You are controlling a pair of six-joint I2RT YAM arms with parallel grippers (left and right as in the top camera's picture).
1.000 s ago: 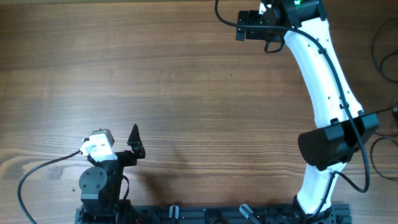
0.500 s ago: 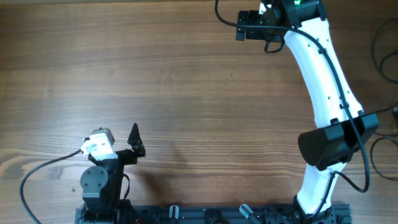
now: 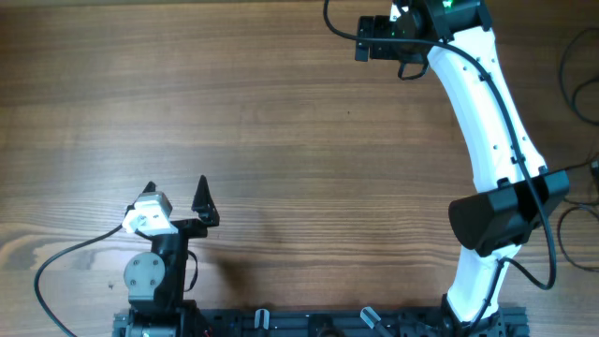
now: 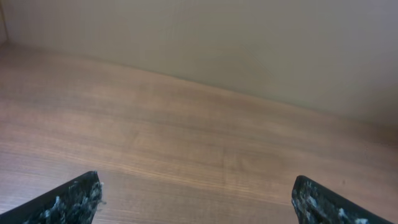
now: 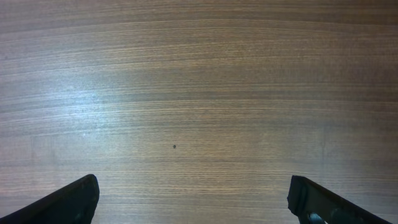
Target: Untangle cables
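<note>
No tangled cables show in any view. Black cable loops (image 3: pixel 567 58) lie at the table's right edge in the overhead view; I cannot tell whether they are the task's cables. My left gripper (image 3: pixel 176 193) is near the front left, open and empty, its fingertips wide apart over bare wood in the left wrist view (image 4: pixel 196 196). My right gripper is at the far back right by the wrist camera (image 3: pixel 379 39). It is open and empty over bare wood in the right wrist view (image 5: pixel 193 199).
The wooden table (image 3: pixel 281 140) fills the overhead view. The right arm's white links (image 3: pixel 487 112) stretch from the front right base to the back. A black cable (image 3: pixel 56 257) trails from the left arm. More black cable (image 3: pixel 573 239) loops at the right edge.
The left wrist has shifted slightly, so a second fingertip now shows beside its camera. The right arm has not moved.
</note>
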